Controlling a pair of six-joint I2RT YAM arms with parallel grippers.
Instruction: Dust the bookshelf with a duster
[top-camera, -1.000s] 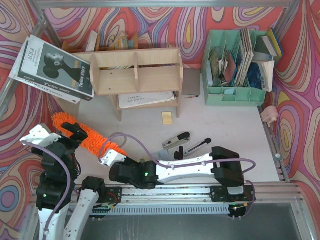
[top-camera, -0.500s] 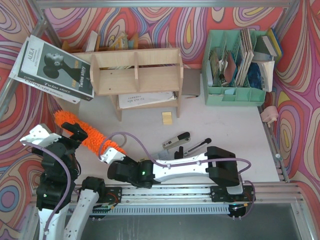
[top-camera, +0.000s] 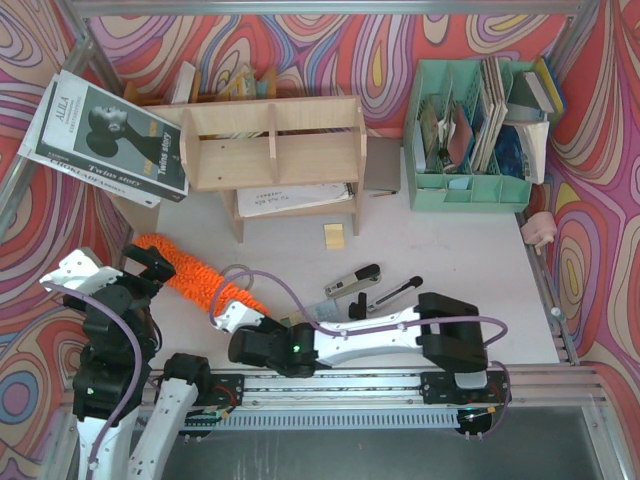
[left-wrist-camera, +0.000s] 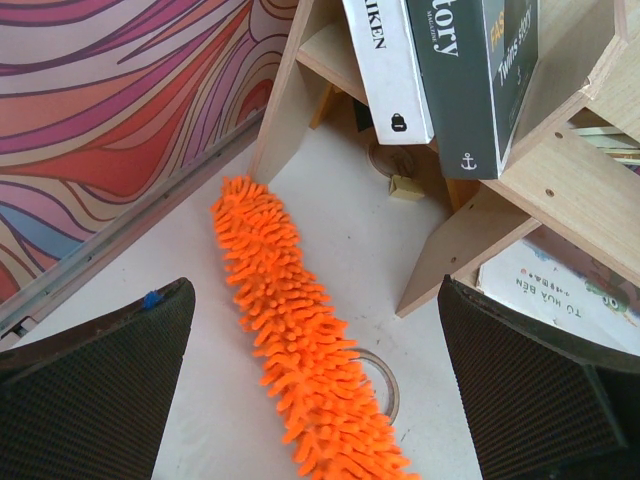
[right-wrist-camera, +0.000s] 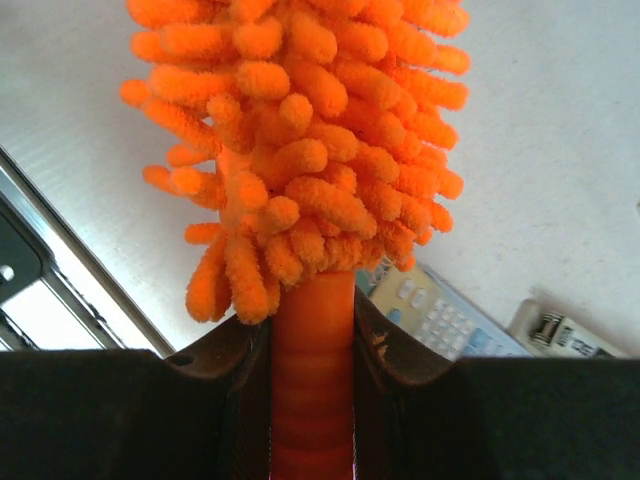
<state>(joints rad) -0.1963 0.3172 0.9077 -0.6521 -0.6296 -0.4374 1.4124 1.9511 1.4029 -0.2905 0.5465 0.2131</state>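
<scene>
Down on the white table (top-camera: 450, 250), the duster (top-camera: 195, 275) lies slanting in front of the plywood bookshelf (top-camera: 270, 145), its fluffy tip near a side panel's foot. The right gripper (right-wrist-camera: 312, 345) is clamped on its orange handle. The left gripper (top-camera: 115, 272) hangs above the fluff, jaws spread wide.

Not much readable tbh. Dark book (top-camera: 105, 135) w/ the face on the cover: "ALLA" in the top corner, "Twins story" along its edge. Left wrist cam also gets "Twins story" + an anchor logo on it, plus orange "FAS", rest cut off. White book (left-wrist-camera: 390, 60) beside it: "...IKEN", start cropped. Booklet (left-wrist-camera: 545, 300) under the shelf (left-wrist-camera: 450, 250): "TO HOA BEN" approx, blurry. Other print too small.
</scene>
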